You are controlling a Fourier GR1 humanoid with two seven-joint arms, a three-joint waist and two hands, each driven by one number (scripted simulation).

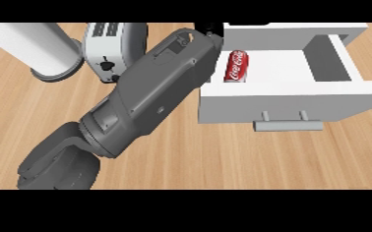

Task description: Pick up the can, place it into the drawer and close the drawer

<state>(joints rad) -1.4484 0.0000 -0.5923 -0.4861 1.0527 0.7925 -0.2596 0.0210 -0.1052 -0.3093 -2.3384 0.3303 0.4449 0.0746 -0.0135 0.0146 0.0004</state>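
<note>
Left arm: I see my grey left forearm (145,96) running from the lower left corner diagonally up toward the drawer's back left corner, covering much of the middle of the view.
Left hand: only a small black bit of the left hand (212,28) shows past the wrist, at the drawer's rear edge.
Fingers: mostly hidden behind the forearm and the top band; I cannot tell whether they are spread or curled.
Can: the red cola can (236,66) lies on its side inside the drawer, just below and slightly right of my hand, apart from it and not held.
Drawer: the white drawer (280,105) stands pulled open, its grey handle (288,124) on the front wall, well below the hand; the can sits in its left part.
Toaster: a white toaster (108,46) stands left of my wrist, partly behind the forearm.
Paper towel roll: a white roll (36,46) on a grey base stands farther left.
Counter: a wooden counter (240,159) carries everything.
Right hand: not visible to me.
</note>
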